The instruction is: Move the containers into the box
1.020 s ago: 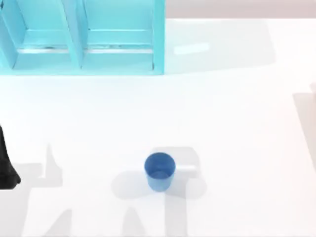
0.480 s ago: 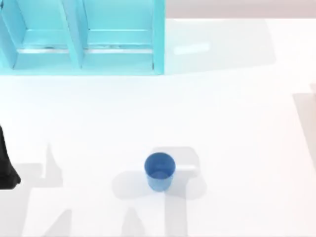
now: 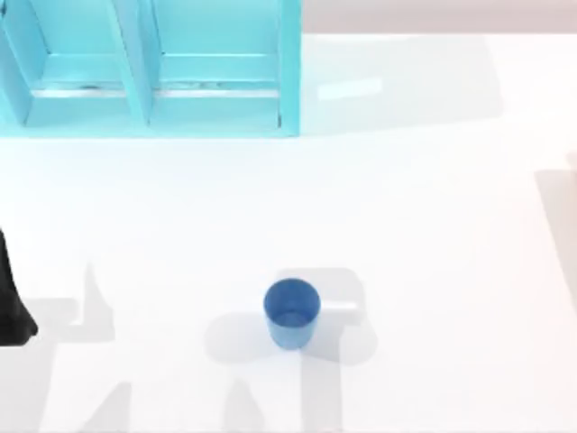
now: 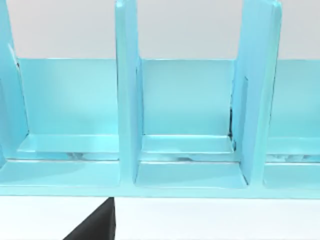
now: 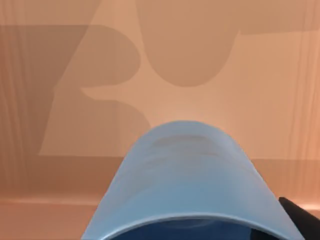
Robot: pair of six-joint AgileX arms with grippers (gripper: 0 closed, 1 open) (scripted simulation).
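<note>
Blue cup [image 5: 182, 180] right up vs right wrist cam, over tan surface [image 5: 45, 100].

A white table [image 3: 433, 234] carries soft grey shadows, with a turquoise compartmented shelf [image 3: 153, 72] at its far left.

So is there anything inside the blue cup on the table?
The blue cup stands upright on the white table. Looking down into it from the top view, its blue floor is bare. The near wall hides a sliver of the inside.
</note>
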